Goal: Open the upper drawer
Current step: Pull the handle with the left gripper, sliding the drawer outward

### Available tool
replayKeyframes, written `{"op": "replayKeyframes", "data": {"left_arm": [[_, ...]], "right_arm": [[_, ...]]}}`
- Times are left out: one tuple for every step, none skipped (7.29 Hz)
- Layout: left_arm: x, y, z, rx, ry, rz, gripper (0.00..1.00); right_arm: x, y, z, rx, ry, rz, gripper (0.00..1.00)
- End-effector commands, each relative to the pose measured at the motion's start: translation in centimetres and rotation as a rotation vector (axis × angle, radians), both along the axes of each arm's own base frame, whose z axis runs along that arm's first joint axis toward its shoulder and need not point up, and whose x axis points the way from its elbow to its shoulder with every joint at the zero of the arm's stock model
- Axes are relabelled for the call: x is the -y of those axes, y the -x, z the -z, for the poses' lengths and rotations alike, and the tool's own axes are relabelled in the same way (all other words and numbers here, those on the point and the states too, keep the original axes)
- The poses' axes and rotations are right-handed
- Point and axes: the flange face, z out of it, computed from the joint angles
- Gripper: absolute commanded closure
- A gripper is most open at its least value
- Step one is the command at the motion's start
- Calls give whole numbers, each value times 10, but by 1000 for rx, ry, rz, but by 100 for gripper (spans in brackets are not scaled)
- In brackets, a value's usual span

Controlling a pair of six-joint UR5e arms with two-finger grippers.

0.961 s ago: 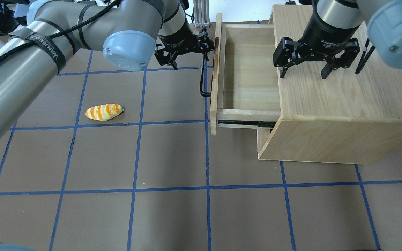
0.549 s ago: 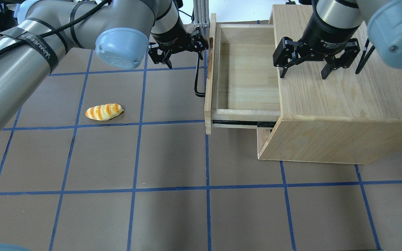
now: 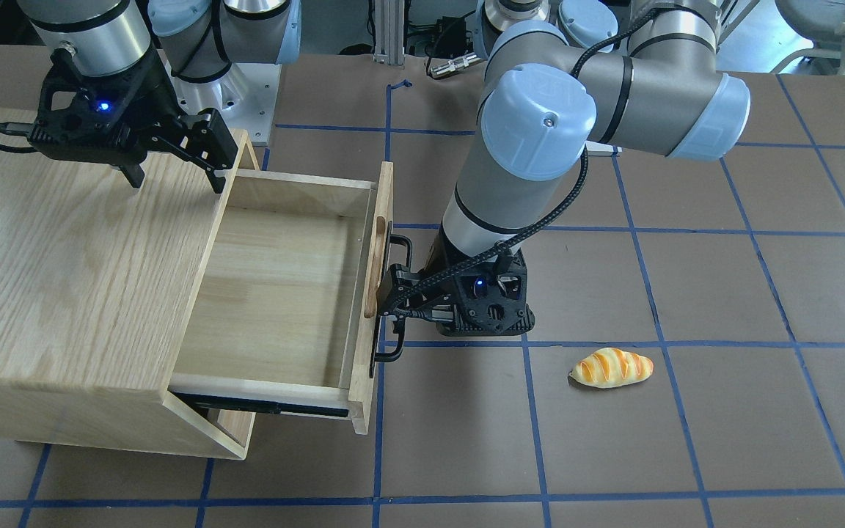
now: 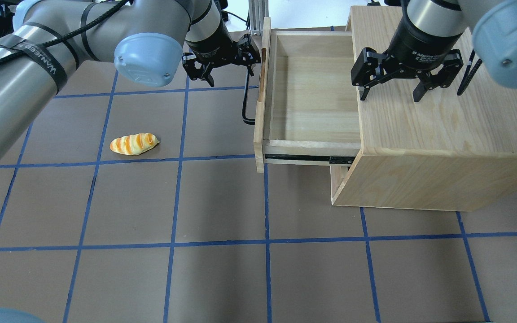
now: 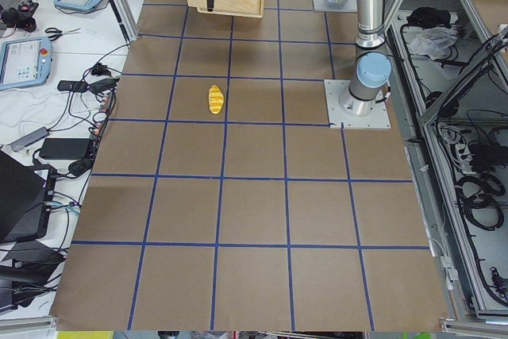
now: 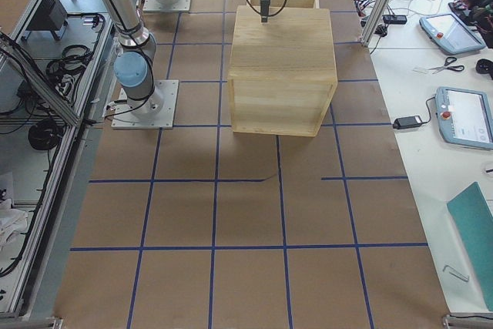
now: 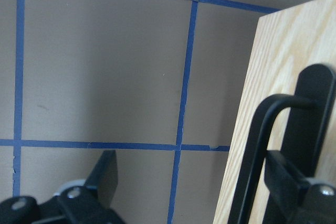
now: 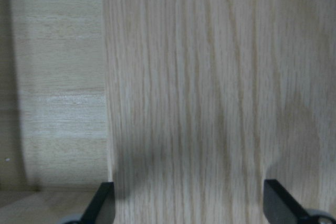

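Overhead exterior, left hand [image 4: 227,68] spread open (one finger [image 7: 286,177] hooked behind the black bar handle [image 4: 245,105]), upper drawer [image 4: 312,98] standing well out of the cabinet [image 4: 442,130], right hand [image 4: 391,95] open above the cabinet top, the cabinet on the surface [image 4: 218,202].

We see black fingertips [image 8: 103,203] wide apart over the oak-grain cabinet top [image 8: 199,77], with the pale-wood upper drawer [image 8: 58,77] at left.
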Motion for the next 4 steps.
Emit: {"op": "replayKeyframes", "data": {"left_arm": [[4,-10,0,3,2,1,0],[5,-11,0,3,2,-1,0],[4,-12,-2,2,5,-1,0],[5,-15,-3,2,5,-7,0]], "right_arm": [[0,0,0,1,0,0,0],[0,0,0,0,0,0,0],[0,0,0,0,0,0,0],[0,0,0,1,0,0,0]]}}
